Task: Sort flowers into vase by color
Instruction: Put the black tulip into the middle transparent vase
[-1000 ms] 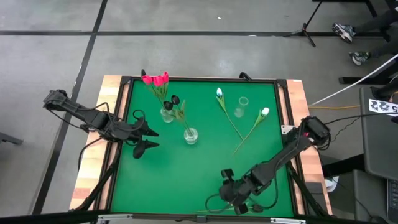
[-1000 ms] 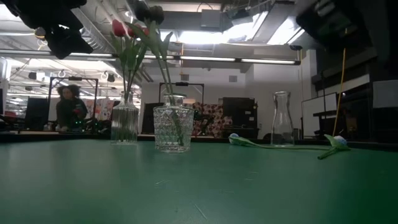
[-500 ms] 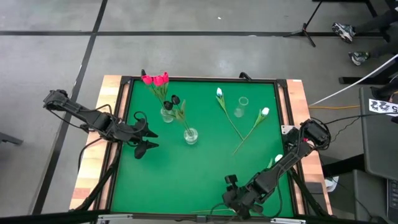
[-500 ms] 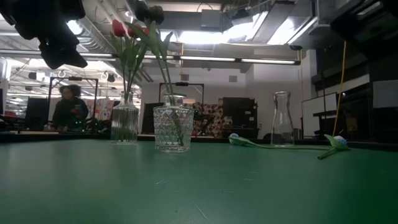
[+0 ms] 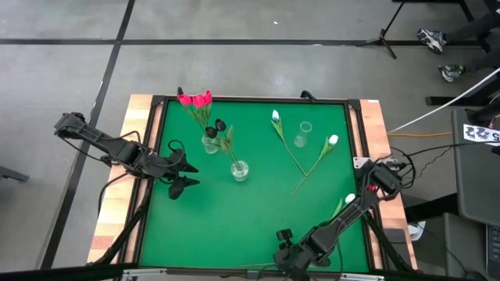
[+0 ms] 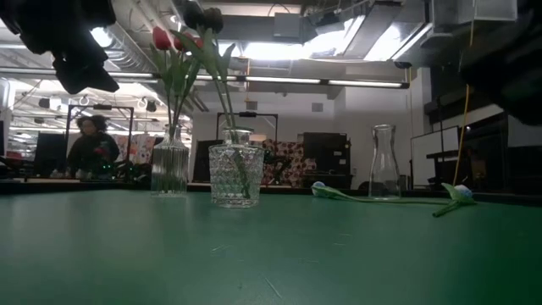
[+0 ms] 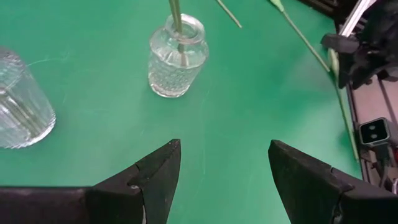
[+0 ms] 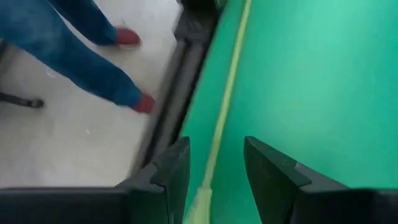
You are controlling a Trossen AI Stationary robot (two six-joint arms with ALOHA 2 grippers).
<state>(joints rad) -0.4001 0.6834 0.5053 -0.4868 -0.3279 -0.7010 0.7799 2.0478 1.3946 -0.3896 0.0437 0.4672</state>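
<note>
Pink-red tulips stand in a ribbed glass vase. Black tulips stand in a faceted glass vase. Two white tulips lie flat on the green mat beside an empty clear carafe, their stems crossing. Another white head shows next to the right arm. My left gripper hovers open, left of the vases. My right gripper is open at the table's near edge; in the right wrist view a pale green stem runs between its fingers.
The mat is framed by a black rail with wooden strips outside it. In the right wrist view a person's legs in blue trousers stand on the floor beyond the rail. A person sits in the room behind. Bare mat lies in the near-left part.
My right arm has swung toward the table's near edge and a little leftward, carrying its open gripper down to the near rail. That uncovered a white flower head by the right edge. The vases and lying tulips have not moved.
</note>
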